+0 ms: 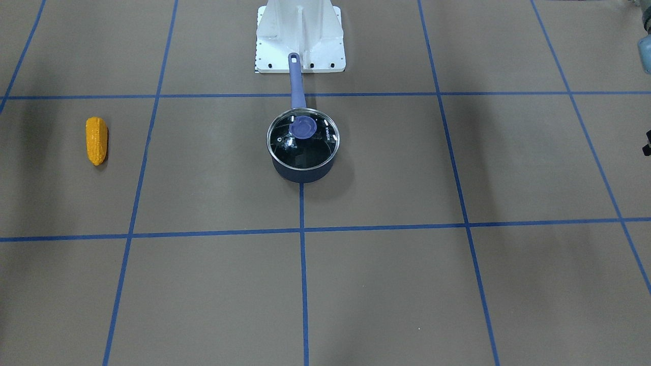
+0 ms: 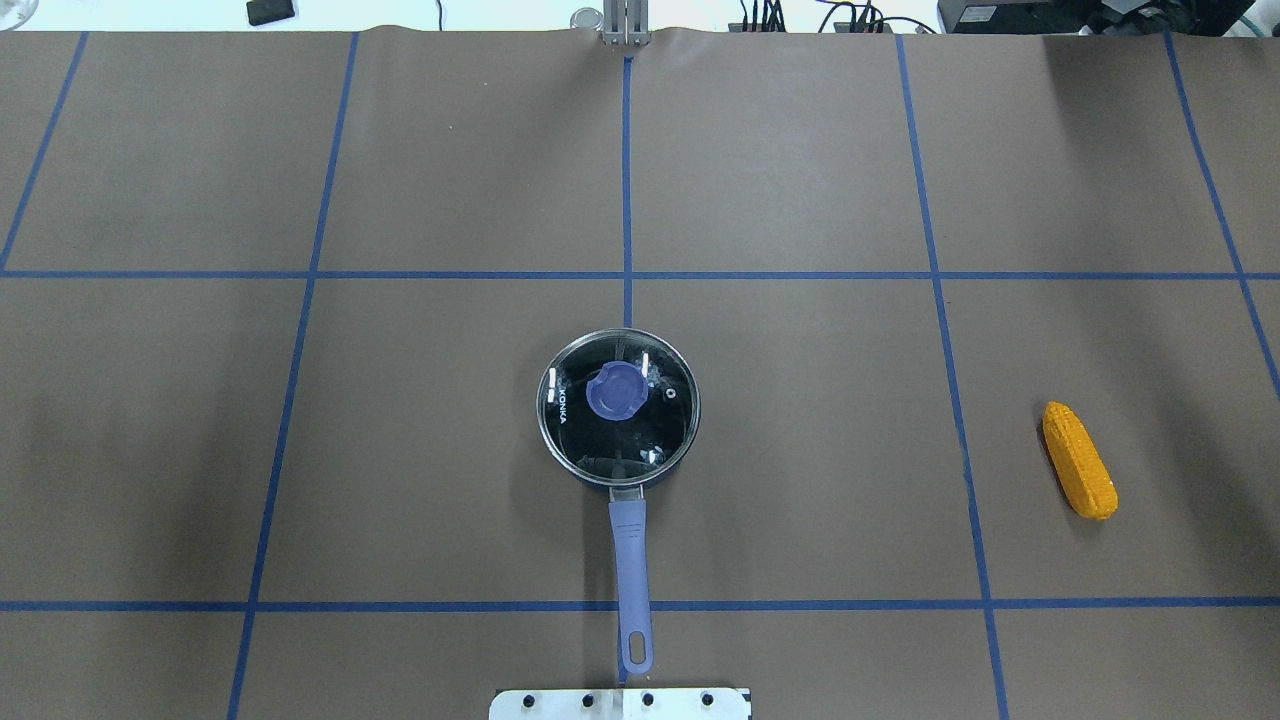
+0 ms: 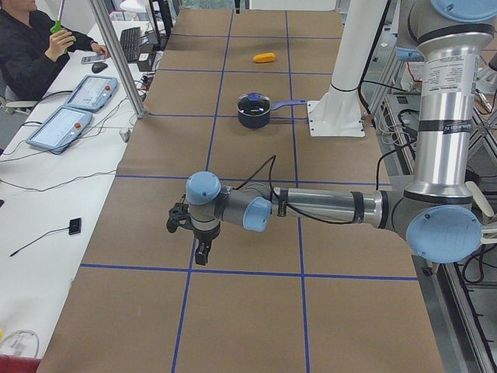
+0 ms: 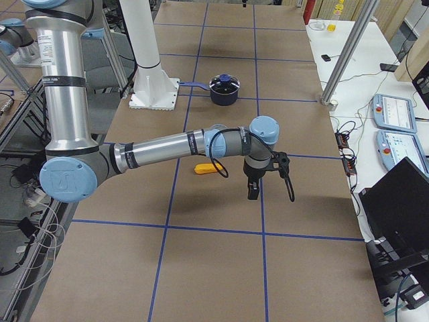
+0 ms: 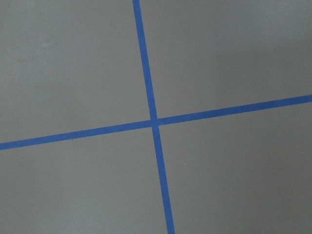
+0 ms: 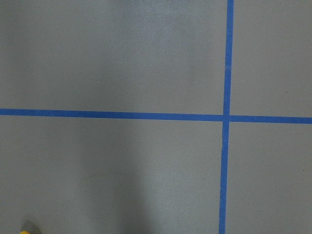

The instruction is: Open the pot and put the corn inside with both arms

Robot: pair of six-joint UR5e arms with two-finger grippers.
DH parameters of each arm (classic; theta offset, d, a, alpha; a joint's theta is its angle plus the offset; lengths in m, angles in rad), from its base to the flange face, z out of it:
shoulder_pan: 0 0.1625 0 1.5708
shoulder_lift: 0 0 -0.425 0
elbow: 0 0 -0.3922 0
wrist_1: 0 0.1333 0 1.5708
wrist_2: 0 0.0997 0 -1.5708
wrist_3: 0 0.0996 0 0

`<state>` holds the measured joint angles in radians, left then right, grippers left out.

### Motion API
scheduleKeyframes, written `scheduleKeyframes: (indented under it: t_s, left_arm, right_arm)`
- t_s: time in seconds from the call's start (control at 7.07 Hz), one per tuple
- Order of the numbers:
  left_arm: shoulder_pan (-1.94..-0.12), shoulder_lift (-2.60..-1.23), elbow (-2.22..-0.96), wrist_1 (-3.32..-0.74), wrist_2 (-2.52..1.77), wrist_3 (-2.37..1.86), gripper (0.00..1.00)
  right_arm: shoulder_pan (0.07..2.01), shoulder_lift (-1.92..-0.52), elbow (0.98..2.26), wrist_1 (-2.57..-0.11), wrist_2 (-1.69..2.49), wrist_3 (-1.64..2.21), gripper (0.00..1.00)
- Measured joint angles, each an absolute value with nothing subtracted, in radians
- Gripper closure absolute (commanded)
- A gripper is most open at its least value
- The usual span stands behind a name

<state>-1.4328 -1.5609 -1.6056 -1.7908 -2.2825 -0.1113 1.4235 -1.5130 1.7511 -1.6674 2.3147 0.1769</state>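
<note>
The dark navy pot (image 1: pixel 303 174) stands in the middle of the table with its glass lid (image 1: pixel 310 150) on and its purple-blue knob (image 2: pixel 615 392) up. Its long handle (image 2: pixel 631 560) points toward the robot base. The corn (image 2: pixel 1078 460) lies flat to the robot's right, well apart from the pot; it also shows in the front view (image 1: pixel 96 140). My left gripper (image 3: pixel 200 252) hangs over bare table far to the left of the pot (image 3: pixel 254 109). My right gripper (image 4: pixel 253 191) hangs a little beyond the corn (image 4: pixel 203 168). I cannot tell whether either is open or shut.
The brown table cover is marked with a blue tape grid. The white robot pedestal (image 1: pixel 300 35) stands just behind the pot handle. Aluminium posts (image 3: pixel 116 58) and operator desks with pendants line the far table edge; a seated person (image 3: pixel 31 47) is there.
</note>
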Motion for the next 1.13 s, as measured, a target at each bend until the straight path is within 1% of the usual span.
scheduleKeyframes:
  t_s: [0.57,0.85,1.13]
  left_arm:
    - [-1.433,-1.559,-1.608,-1.786,-2.397,-0.112,0.0]
    - [-1.432,-1.563,-1.619,-1.786,-2.427,-0.115,0.01]
    - [-1.407,-1.583,-1.679,-1.773,-2.431,-0.189,0.01]
  right_arm:
    - [1.422,-1.505,1.743,-1.659,2.307,0.166,0.0]
    - [1.392,-1.499,1.746,-1.574,2.271,0.164,0.0]
    - [1.352,-1.498,1.756,-1.522,2.238,0.188,0.0]
